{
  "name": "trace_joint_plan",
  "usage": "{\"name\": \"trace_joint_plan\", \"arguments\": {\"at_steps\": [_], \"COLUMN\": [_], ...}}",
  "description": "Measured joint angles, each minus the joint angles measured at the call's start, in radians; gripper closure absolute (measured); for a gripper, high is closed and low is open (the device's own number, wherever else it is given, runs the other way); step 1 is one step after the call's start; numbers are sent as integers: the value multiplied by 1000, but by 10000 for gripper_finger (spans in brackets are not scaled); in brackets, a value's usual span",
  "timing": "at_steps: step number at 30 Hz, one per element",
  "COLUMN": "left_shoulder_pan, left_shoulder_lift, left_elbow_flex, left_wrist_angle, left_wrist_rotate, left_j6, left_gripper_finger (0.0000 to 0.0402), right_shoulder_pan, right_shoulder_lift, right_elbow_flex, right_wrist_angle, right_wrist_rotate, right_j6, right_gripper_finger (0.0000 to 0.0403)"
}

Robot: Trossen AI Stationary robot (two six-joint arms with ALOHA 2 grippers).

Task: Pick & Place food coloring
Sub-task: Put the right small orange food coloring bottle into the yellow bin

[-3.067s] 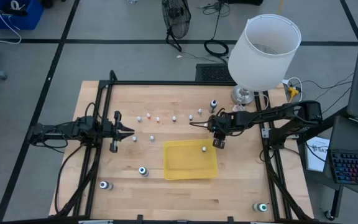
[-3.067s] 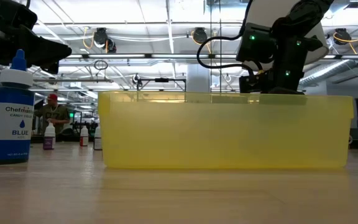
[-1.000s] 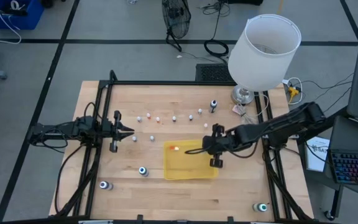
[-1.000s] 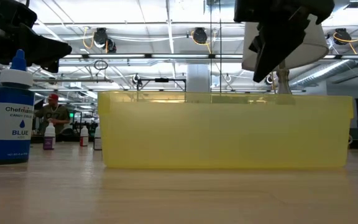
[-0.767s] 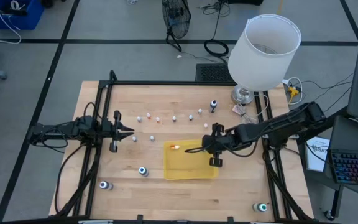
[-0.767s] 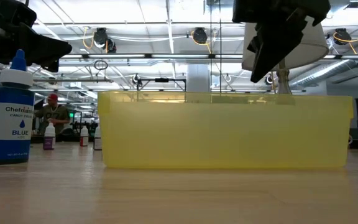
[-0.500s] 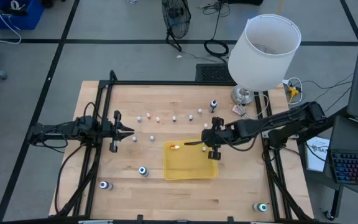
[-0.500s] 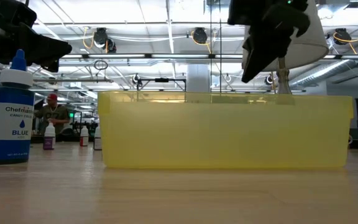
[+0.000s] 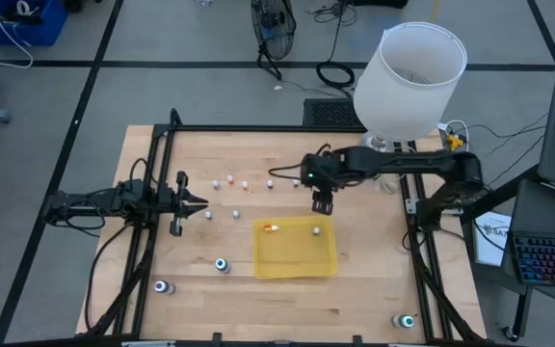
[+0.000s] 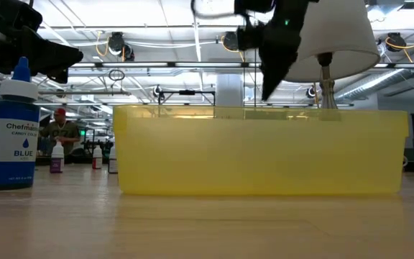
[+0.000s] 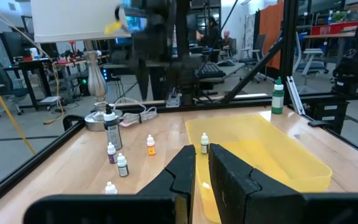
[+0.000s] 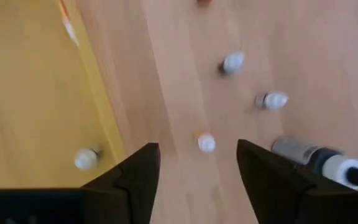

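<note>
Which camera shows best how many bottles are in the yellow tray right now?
The high view: it looks straight down into the yellow tray, showing two bottles, an orange one and a white one. The low view shows only its wall; wrist views show part.

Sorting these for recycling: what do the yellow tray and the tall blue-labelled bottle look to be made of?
The flat yellow rectangular tray looks like thin translucent plastic with a smooth, slightly glossy finish: light glows through its wall. The tall blue-labelled bottle seems to be plastic too, with a whitish collar, a blue dropper tip and a printed label; glass cannot be ruled out.
</note>
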Motion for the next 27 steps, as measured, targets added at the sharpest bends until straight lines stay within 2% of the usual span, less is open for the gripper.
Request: {"name": "trace_joint_plan", "arguments": {"at_steps": [3,12,19,27], "left_shoulder_pan": [0,0,0,0], "left_shoulder_lift": [0,0,0,0], "left_elbow_flex": [0,0,0,0], "left_wrist_angle": [0,0,0,0], "left_wrist_rotate": [0,0,0,0], "left_j6": [0,0,0,0], "left_gripper_finger": [350,350,350,350], "right_shoulder_pan": [-25,-51,-69,-109], "right_shoulder_lift": [63,171,188,190], "right_elbow_flex": [-8,-42,-51,-130], "right_wrist_angle": [-39,15,66,133], "right_wrist_rotate": [-1,-3,-2,-3], "right_j6": [-28,-71,-106,-120], "right_gripper_finger": [200,198,201,202]}}
